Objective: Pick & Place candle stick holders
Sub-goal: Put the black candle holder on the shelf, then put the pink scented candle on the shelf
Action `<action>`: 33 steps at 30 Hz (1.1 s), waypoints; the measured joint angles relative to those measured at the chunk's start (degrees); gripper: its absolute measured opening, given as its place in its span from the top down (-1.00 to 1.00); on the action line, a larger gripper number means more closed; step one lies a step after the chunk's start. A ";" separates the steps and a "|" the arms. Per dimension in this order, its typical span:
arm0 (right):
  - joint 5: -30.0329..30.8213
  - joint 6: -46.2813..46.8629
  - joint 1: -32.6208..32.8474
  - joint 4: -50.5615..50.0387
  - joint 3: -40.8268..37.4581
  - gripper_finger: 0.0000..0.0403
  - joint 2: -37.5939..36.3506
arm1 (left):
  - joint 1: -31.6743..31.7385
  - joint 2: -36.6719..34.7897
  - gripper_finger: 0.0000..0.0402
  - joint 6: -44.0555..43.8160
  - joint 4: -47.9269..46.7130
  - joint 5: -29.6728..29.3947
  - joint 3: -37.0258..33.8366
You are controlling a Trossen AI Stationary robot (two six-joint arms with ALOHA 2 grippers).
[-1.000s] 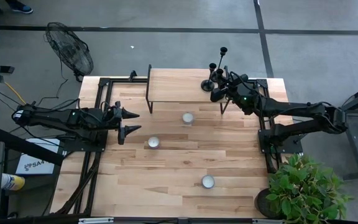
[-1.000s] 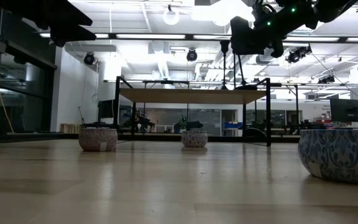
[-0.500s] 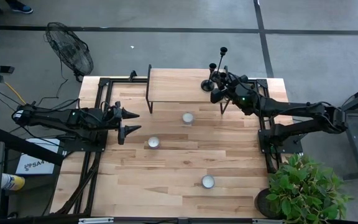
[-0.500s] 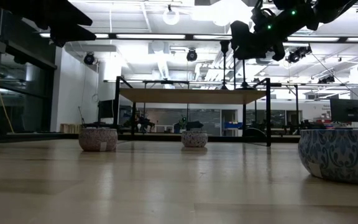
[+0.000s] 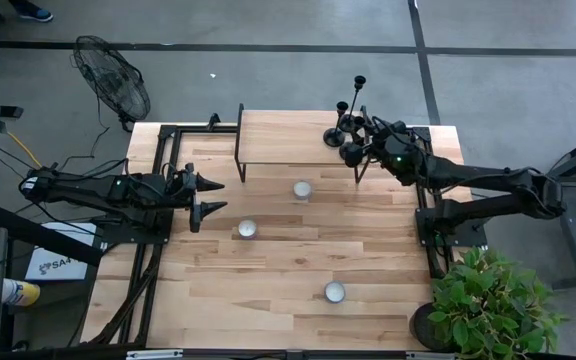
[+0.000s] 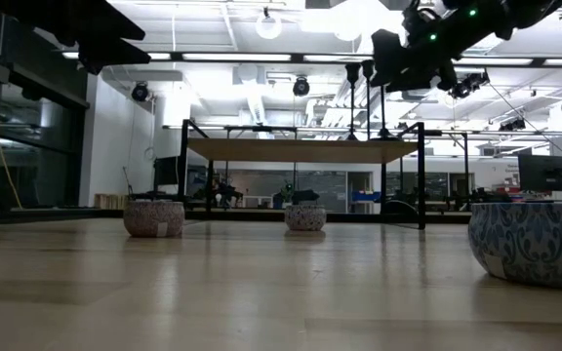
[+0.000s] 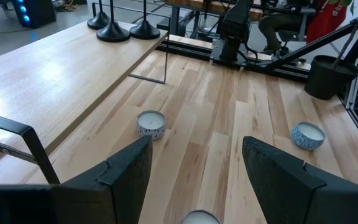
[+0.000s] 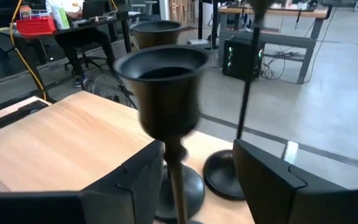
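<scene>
Three black candle stick holders stand on their round bases at the right end of a raised wooden shelf (image 5: 288,135): a tall one (image 5: 357,95), a middle one (image 5: 338,120) and a nearer one (image 5: 351,152). My right gripper (image 5: 370,146) is open just to the right of them. In the right wrist view the nearest holder's cup (image 8: 165,81) looms large near the middle of the picture and its thin stem (image 8: 176,180) stands between the open fingers (image 8: 123,193), close to one of them. My left gripper (image 5: 208,195) is open and empty over the table's left side.
Three small patterned bowls sit on the table: one (image 5: 301,189) below the shelf, one (image 5: 247,228) near my left gripper, one (image 5: 335,292) toward the near edge. A potted plant (image 5: 488,310) stands at the near right corner. A floor fan (image 5: 113,75) stands beyond the far left corner.
My right gripper has opened wider, with the stem of the nearest candle stick holder still between its fingers. The holder stays upright in place.
</scene>
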 joint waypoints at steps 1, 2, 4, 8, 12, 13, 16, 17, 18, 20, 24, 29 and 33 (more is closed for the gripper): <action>-0.25 0.33 0.00 -1.32 0.00 0.06 -0.86 | 0.01 0.00 -0.22 0.00 -0.01 -0.01 0.00; -0.75 0.62 0.00 -2.53 0.00 0.06 -1.69 | 0.01 0.01 -0.22 0.00 -0.03 -0.02 0.00; -1.61 1.70 0.00 -5.20 0.00 0.06 -3.33 | -0.01 0.01 -0.22 0.00 -0.04 -0.02 0.00; -3.88 3.39 0.00 -9.40 0.00 0.06 -5.79 | -0.01 0.01 -0.22 -0.06 -0.06 -0.08 0.00; -6.30 4.63 0.00 -11.70 0.02 0.06 -7.14 | -0.01 0.01 -0.22 -0.27 -0.06 -0.15 0.00; -7.17 4.79 0.00 -12.05 0.02 0.07 -7.25 | 0.01 0.01 -0.22 -0.44 -0.06 -0.15 0.00; -9.85 4.90 0.02 -13.30 0.02 0.08 -7.40 | 0.00 0.00 -0.22 -0.90 -0.09 -0.15 0.00; -10.86 5.11 0.02 -13.68 0.02 0.08 -7.40 | 0.00 0.00 -0.22 -1.04 -0.16 -0.15 0.00; -11.75 5.40 0.02 -14.15 0.02 0.08 -7.40 | -0.01 0.01 -0.22 -1.05 -0.31 -0.15 0.00; -13.25 6.10 0.02 -15.36 0.02 0.09 -7.42 | -0.01 0.01 -0.22 -1.07 -0.36 -0.15 0.00; -15.65 6.82 0.04 -18.54 0.02 0.08 -7.73 | 0.01 0.01 -0.22 -1.29 -0.45 -0.15 0.02; -15.50 7.72 1.08 -22.57 0.02 0.09 -9.00 | 0.01 0.00 -0.22 -1.51 -0.75 -0.15 0.01; -15.49 8.02 3.09 -23.75 0.07 0.10 -9.67 | 0.00 -0.01 -0.22 -1.92 -1.68 -0.14 0.02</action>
